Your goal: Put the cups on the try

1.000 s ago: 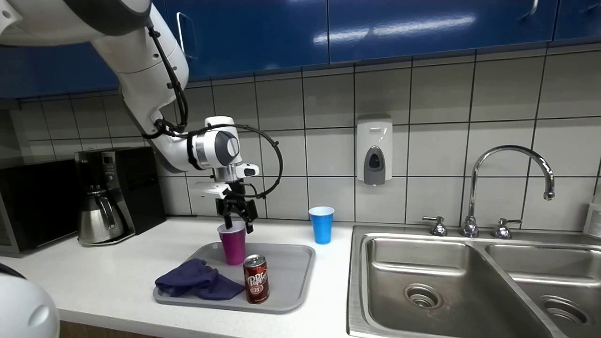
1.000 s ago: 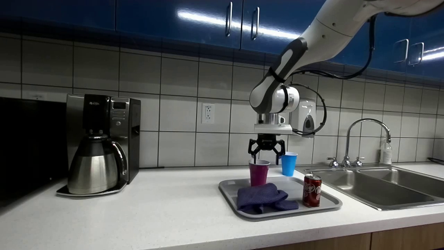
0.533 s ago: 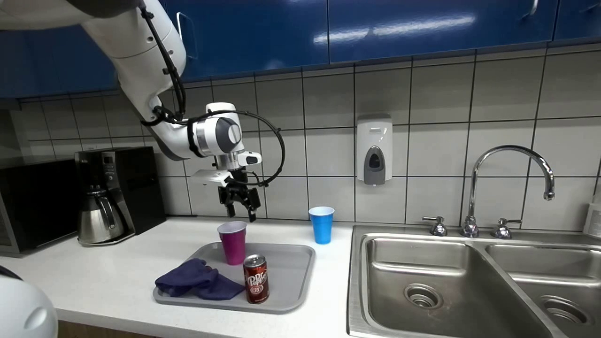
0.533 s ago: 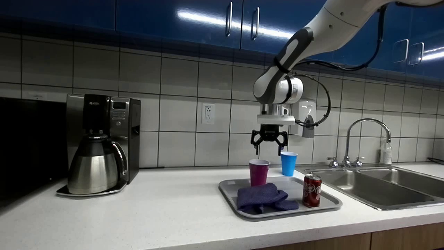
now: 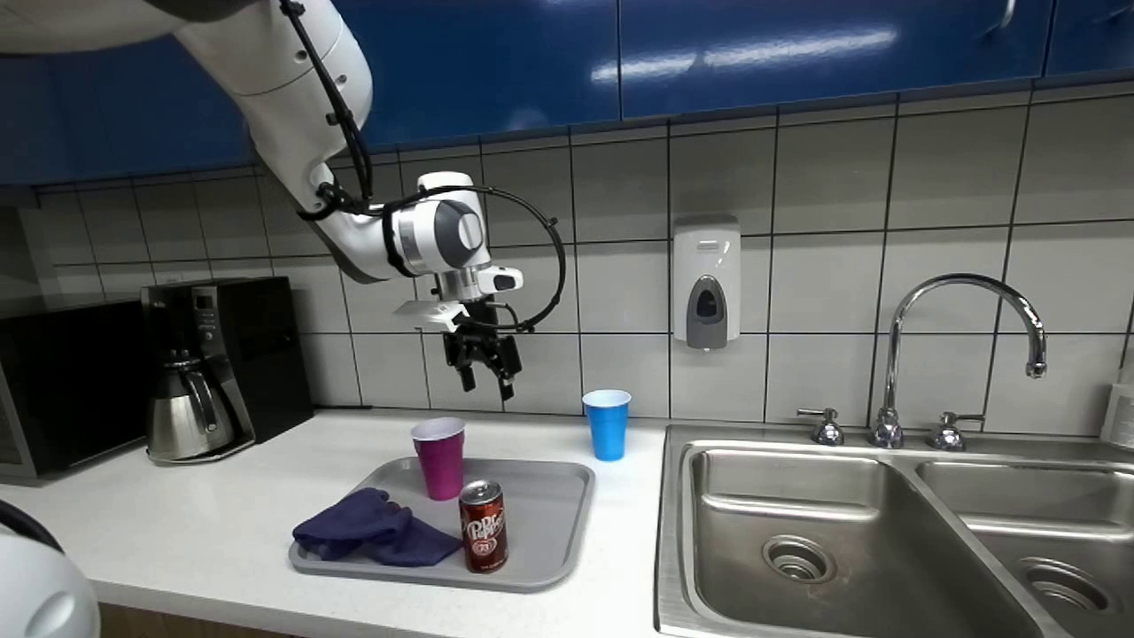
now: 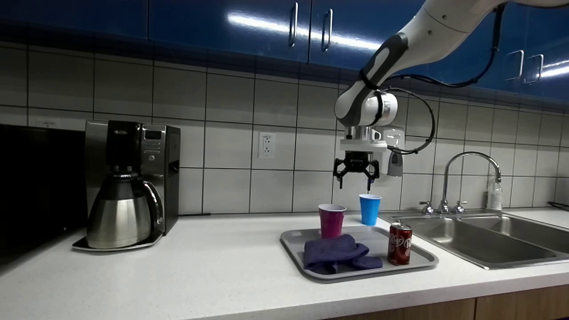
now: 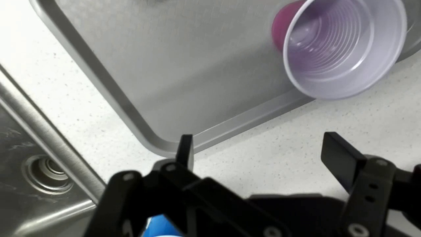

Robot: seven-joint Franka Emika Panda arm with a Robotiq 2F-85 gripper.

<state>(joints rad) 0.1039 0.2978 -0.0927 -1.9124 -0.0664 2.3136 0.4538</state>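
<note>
The purple-magenta cup [image 5: 440, 461] stands upright on the grey tray [image 5: 532, 518], near its back edge; it also shows in an exterior view [image 6: 331, 222] and in the wrist view [image 7: 345, 49]. The blue cup [image 5: 608, 425] stands upright on the counter behind the tray, near the tiled wall; it also shows in an exterior view [image 6: 370, 209]. In the wrist view only a sliver of the blue cup [image 7: 161, 227] shows behind the left finger. My gripper [image 5: 486, 388] is open and empty, above the counter between the two cups and higher than both; the wrist view shows its fingers [image 7: 258, 144] wide apart.
A red soda can [image 5: 484, 527] and a dark blue cloth [image 5: 376, 530] lie on the tray's front part, the can upright. The steel sink [image 5: 797, 523] is to the right. A coffee maker [image 6: 129, 186] stands at the left. A soap dispenser [image 5: 706, 283] hangs on the wall.
My gripper has risen off the purple cup's rim, where one finger was inside, and moved right toward the blue cup. The purple cup stayed standing on the tray.
</note>
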